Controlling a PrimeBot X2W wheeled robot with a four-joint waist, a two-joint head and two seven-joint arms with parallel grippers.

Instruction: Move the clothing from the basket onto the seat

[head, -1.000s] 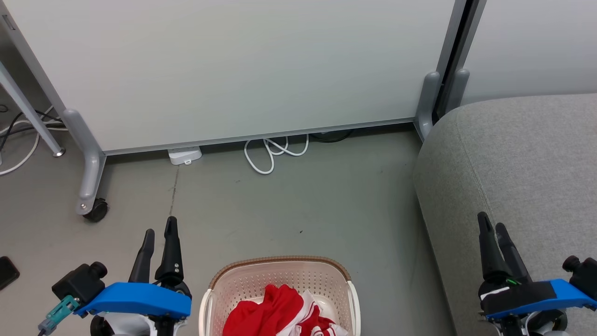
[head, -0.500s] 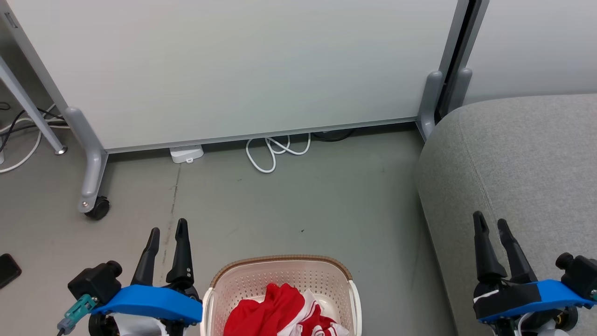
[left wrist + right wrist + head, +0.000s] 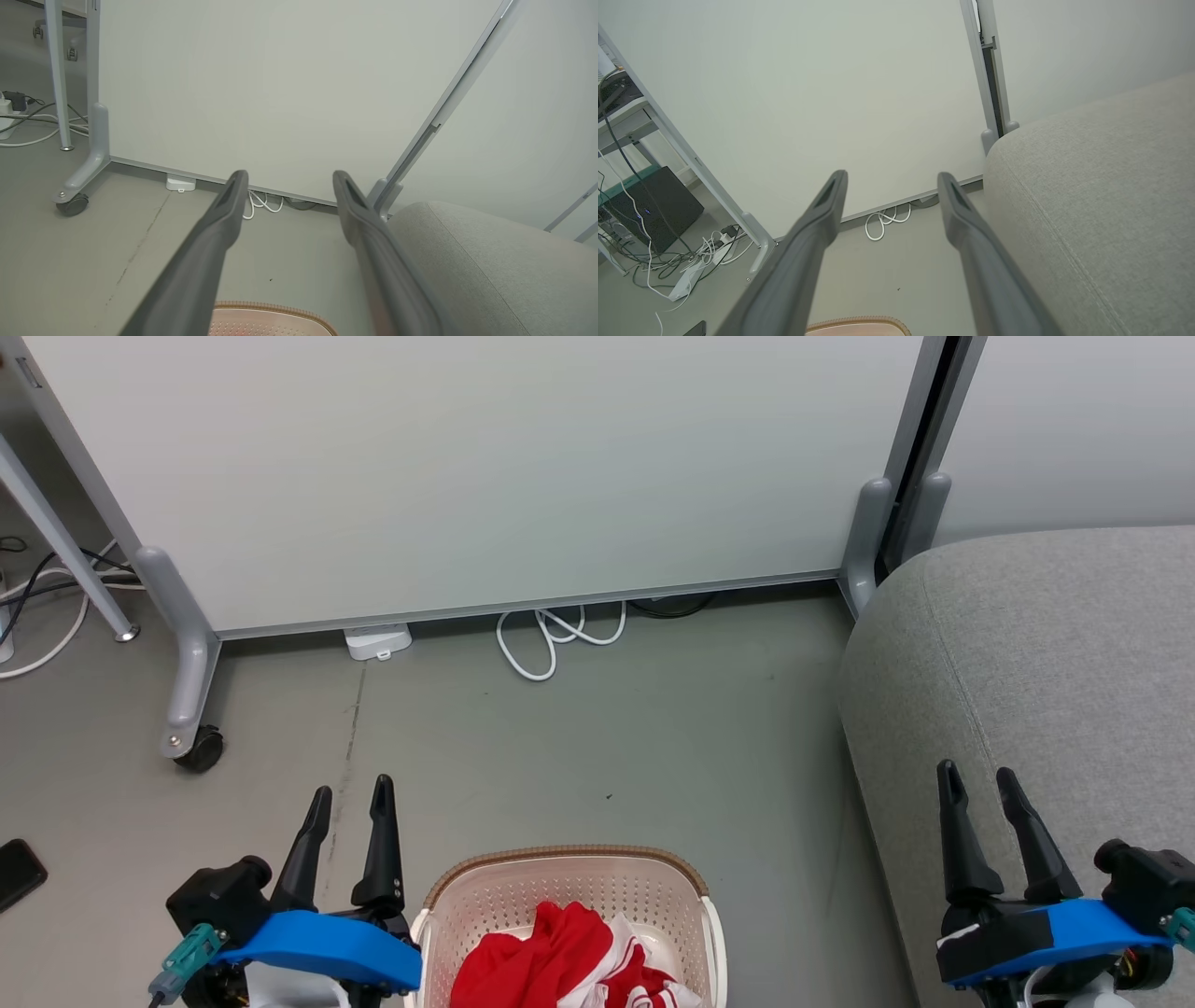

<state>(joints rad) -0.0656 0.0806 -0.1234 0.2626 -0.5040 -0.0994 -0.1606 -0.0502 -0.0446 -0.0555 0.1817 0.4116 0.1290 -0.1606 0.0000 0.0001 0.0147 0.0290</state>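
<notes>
I have a smooth grey floor (image 3: 597,737) under me, with a thin crack (image 3: 351,728) running from my left side toward a pale partition panel (image 3: 467,476) that closes off the far end. The panel stands on grey feet, the left one ending in a black caster (image 3: 199,749). A loop of white cable (image 3: 551,642) and a small white box (image 3: 377,641) lie on the floor along the panel's bottom edge. A dark flat object (image 3: 17,874) sits at the far left of the head view, too cut off to name.

The basket (image 3: 569,856) stands on the floor at the bottom middle, between my two arms. The clothing (image 3: 546,957) is heaped inside it, red with white stripes. The couch (image 3: 1055,653) takes up the right side; its rounded edge is near the basket but apart from it, with a strip of floor between.

My left gripper (image 3: 352,786) hangs just beside the basket's left rim, fingers spread and holding nothing. My right gripper (image 3: 977,769) shows over the couch's rounded edge in the head view — fingers parted too, nothing between them. A broad stretch of floor lies between basket and panel — the cable is at its far edge
</notes>
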